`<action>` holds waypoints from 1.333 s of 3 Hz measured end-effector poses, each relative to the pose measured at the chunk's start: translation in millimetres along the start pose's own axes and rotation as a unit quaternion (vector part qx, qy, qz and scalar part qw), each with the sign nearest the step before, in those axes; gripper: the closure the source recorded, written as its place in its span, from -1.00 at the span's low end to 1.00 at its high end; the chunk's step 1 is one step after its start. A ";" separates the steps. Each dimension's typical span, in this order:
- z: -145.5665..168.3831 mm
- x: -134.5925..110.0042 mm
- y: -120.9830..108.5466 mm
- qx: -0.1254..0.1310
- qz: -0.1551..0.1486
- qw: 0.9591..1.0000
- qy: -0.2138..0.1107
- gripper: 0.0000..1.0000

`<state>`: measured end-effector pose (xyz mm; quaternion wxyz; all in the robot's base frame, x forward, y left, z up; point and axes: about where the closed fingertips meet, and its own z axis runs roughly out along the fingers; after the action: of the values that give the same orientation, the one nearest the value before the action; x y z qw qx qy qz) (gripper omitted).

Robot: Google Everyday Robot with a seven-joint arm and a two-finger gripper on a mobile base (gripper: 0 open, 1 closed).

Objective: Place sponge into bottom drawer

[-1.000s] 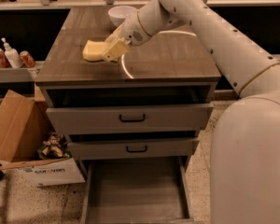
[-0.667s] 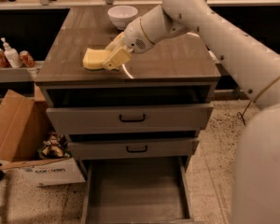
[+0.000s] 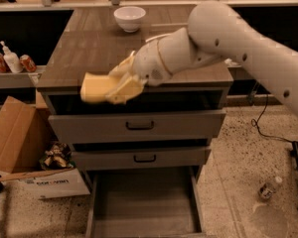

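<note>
My gripper (image 3: 120, 85) is shut on the pale yellow sponge (image 3: 95, 89) and holds it in the air just past the front edge of the cabinet top (image 3: 84, 53), above the upper drawers. The sponge sticks out to the left of the cream-yellow fingers (image 3: 126, 88). The bottom drawer (image 3: 145, 202) is pulled open below, with its flat floor bare. It lies well beneath the sponge and somewhat to its right.
A white bowl (image 3: 129, 18) stands at the back of the cabinet top. Two upper drawers with black handles (image 3: 140, 126) are nearly shut. A cardboard box (image 3: 20, 148) sits on the floor at left. Bottles and cans (image 3: 11, 59) stand on a left shelf.
The arm has carried the sponge off the cabinet top to in front of its edge.
</note>
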<state>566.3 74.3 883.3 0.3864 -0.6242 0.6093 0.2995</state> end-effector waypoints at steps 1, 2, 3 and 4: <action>16.2 16.5 77.3 -0.034 0.015 0.999 0.029 1.00; 21.9 24.9 83.5 -0.042 0.020 0.998 0.035 1.00; 22.0 60.7 85.5 -0.044 0.048 0.997 0.040 1.00; 21.0 122.6 100.8 -0.044 0.094 0.994 0.038 1.00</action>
<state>477.9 31.3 756.9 0.3057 -0.5915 0.6655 0.3373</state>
